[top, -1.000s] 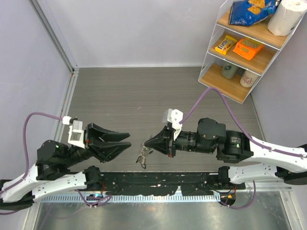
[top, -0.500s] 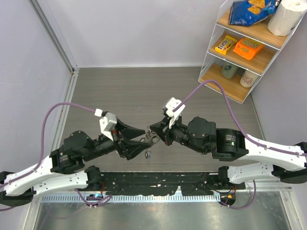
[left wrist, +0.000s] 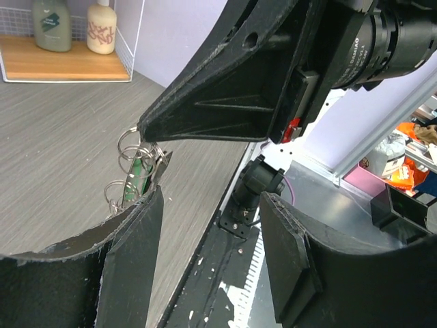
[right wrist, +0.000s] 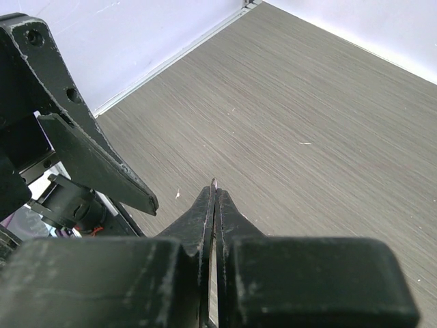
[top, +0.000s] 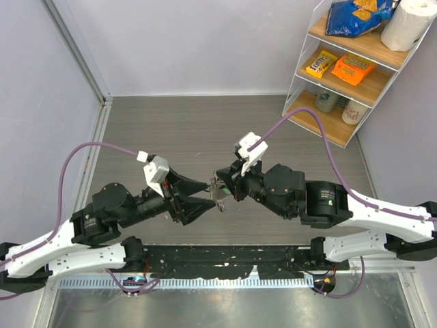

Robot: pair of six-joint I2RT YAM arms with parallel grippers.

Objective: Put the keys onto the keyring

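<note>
Left wrist view: right gripper (left wrist: 140, 127), jaws closed, pinches the keyring (left wrist: 130, 145) at its tip. The keys (left wrist: 138, 179) hang below, at the mouth of the left gripper (left wrist: 212, 195), jaws wide apart and empty, near the table's (left wrist: 54, 157) near edge.
</note>
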